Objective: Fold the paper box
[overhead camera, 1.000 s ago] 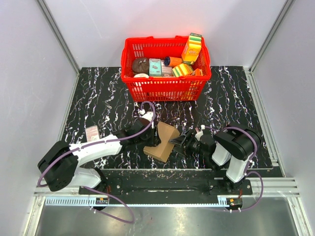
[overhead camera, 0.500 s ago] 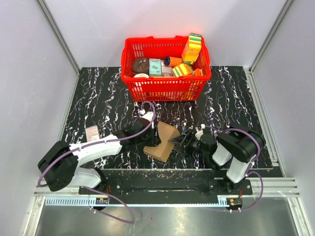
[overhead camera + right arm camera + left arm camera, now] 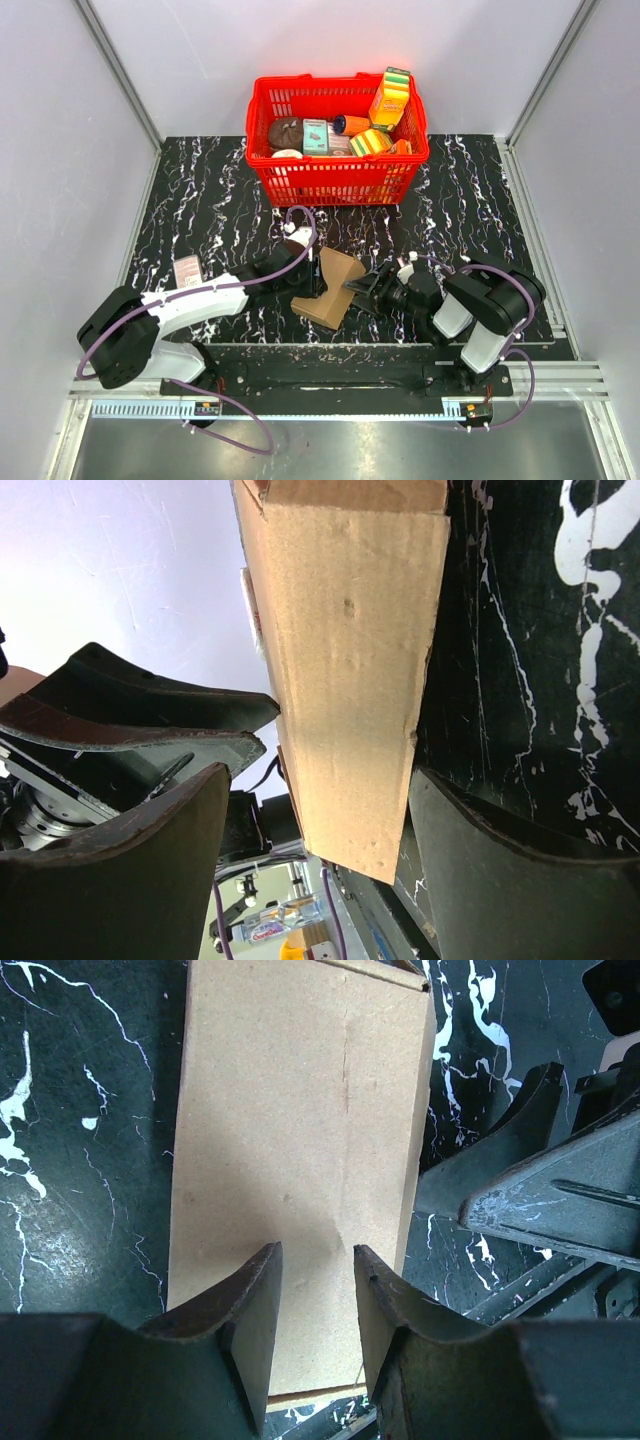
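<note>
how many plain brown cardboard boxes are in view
1: the paper box sits near the table's front edge, between the left fingers and right fingers. Another could lie hidden inside the red basket.

Left hand half-open, right hand spread wide, both pointing inward.

I can read no word, number or brand mark except what looks like "Colgate" in red on a pack low in the right wrist view. The paper box shows me only plain brown board with no print. The printed packages in the red basket and the small card on the bench are too small to read.
</note>
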Available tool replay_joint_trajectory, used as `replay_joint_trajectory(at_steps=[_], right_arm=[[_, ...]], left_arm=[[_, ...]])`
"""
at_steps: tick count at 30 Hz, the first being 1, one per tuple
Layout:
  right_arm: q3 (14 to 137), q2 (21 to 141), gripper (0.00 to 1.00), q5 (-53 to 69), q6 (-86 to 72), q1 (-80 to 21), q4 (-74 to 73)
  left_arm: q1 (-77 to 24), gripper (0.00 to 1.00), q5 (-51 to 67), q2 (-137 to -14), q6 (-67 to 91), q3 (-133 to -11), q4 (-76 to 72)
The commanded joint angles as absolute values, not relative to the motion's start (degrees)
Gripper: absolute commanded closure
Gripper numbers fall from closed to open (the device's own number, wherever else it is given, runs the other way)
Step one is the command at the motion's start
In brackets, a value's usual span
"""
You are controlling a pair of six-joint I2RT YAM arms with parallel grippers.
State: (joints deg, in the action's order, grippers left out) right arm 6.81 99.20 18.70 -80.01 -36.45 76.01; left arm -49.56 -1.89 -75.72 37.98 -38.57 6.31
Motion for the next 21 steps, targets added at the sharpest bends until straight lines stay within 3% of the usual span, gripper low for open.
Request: replay_joint_trajectory(at_steps=[1, 21], right_arm=[[6.24, 96.59, 0.22, 18.54, -79.37, -36.74, 88.68], [5.27, 96.50, 0.22, 17.93, -79.36, -36.74, 88.33]], left_arm=[[-49.92, 0.61, -0.70, -76.81, 37.71, -38.85, 4.48], [-49.92, 0.61, -0.79, -76.47, 37.62, -38.32, 4.31]])
